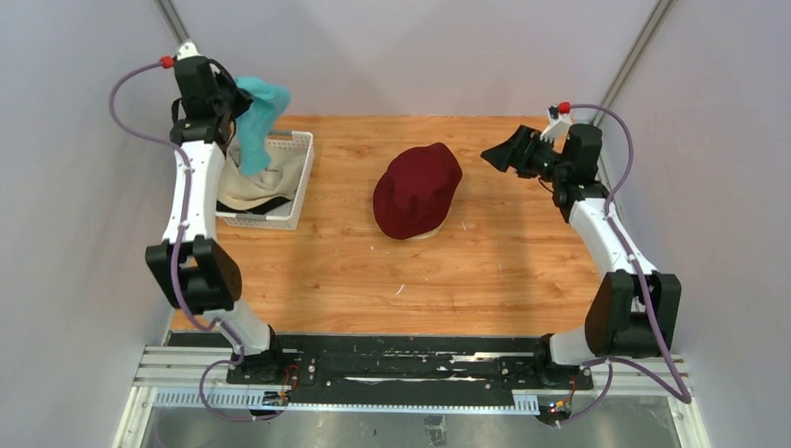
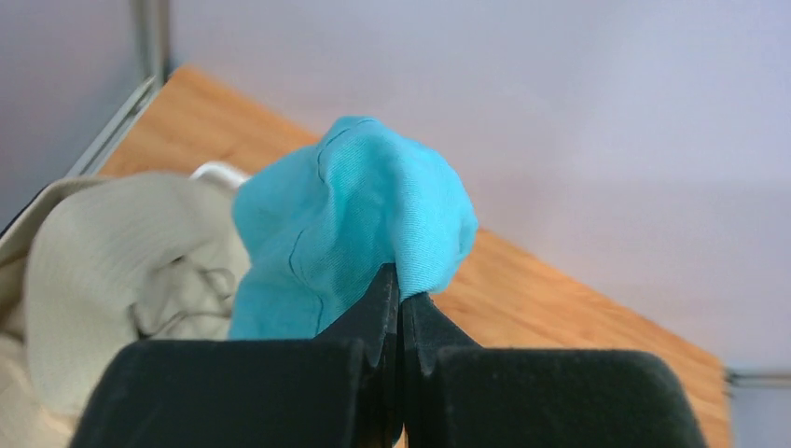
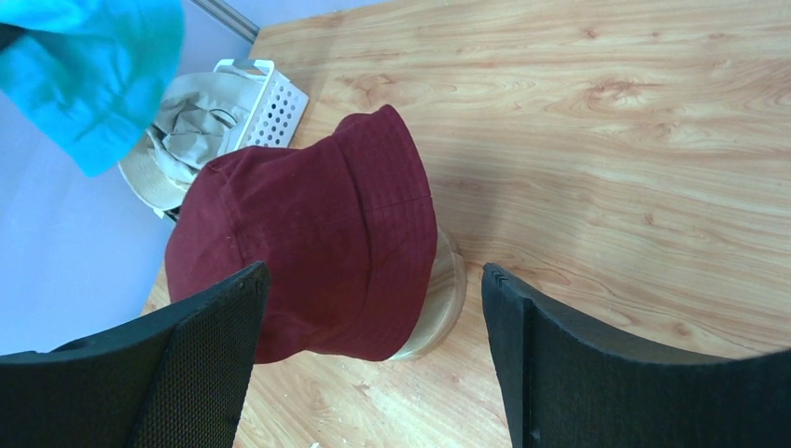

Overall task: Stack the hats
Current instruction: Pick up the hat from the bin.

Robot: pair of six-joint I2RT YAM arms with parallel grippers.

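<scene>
- Left hand (image 2: 399, 301): clamped on teal hat (image 1: 259, 110), held above basket (image 1: 297, 201).
- Right hand (image 3: 373, 275): fingers spread wide, empty, beside maroon hat (image 1: 417, 189).
- maroon hat: on wooden stand (image 3: 446, 299), centre of bench (image 1: 522, 261).
- Beige hat (image 1: 244, 187): in basket.

The maroon hat (image 1: 417, 191) sits domed at centre; the teal hat (image 1: 261, 107) dangles above the crumpled beige hat (image 1: 256, 183).

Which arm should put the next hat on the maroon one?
Left. The left pincer is shut on the teal hat, lifted above the basket. The right pincer is open and empty, off to the side of the maroon hat.
</scene>
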